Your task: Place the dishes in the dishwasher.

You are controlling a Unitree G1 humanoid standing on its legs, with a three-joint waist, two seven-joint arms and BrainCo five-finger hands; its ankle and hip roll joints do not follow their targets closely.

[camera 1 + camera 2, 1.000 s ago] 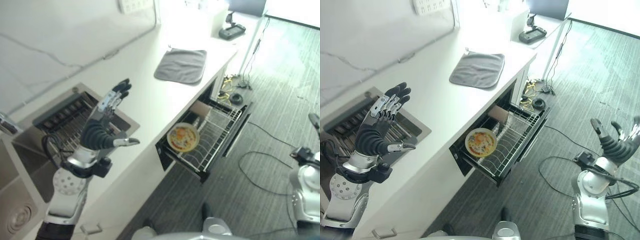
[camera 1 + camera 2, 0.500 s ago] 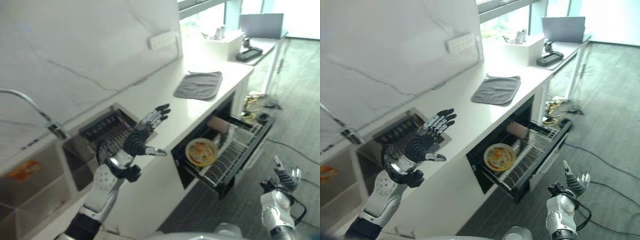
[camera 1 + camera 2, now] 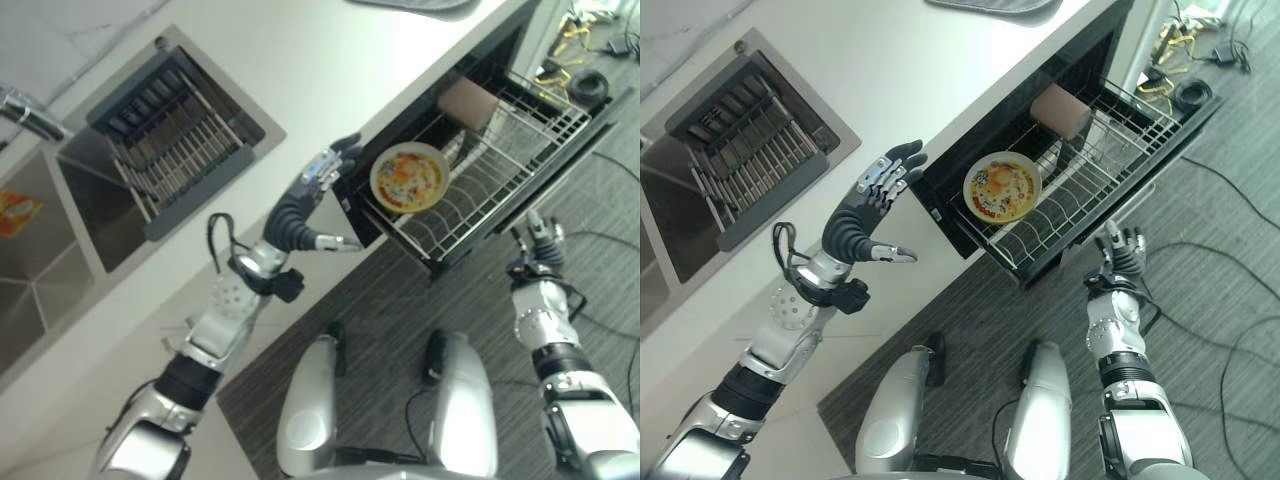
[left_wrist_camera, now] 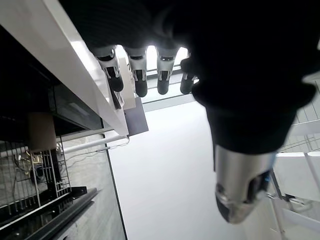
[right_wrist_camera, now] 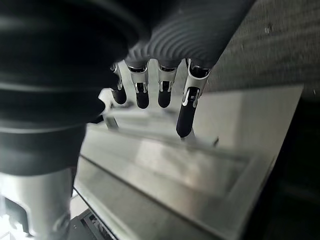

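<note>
A yellow patterned plate [image 3: 1002, 187] stands in the wire rack [image 3: 1110, 152] of the pulled-out dishwasher drawer under the white counter [image 3: 940, 70]. A brown cup [image 3: 1062, 110] lies on its side at the back of the rack. My left hand [image 3: 865, 215] is raised in front of the counter edge, left of the drawer. It is open with straight fingers [image 4: 140, 80] and holds nothing. My right hand [image 3: 1120, 255] is low by the drawer's front edge, open and empty, and its fingers [image 5: 185, 115] point at a grey panel.
A sink [image 3: 60, 230] with a dark slatted drain rack [image 3: 175, 130] is set into the counter on the left, with a faucet [image 3: 20, 105] behind it and something orange [image 3: 20, 210] in the basin. A grey cloth [image 3: 990, 5] lies farther along the counter. Cables [image 3: 1185, 95] lie on the striped floor.
The camera has tipped down over the counter edge. Both hands remain open. The right hand now sits close to the drawer's front. The plate remains in the rack.
</note>
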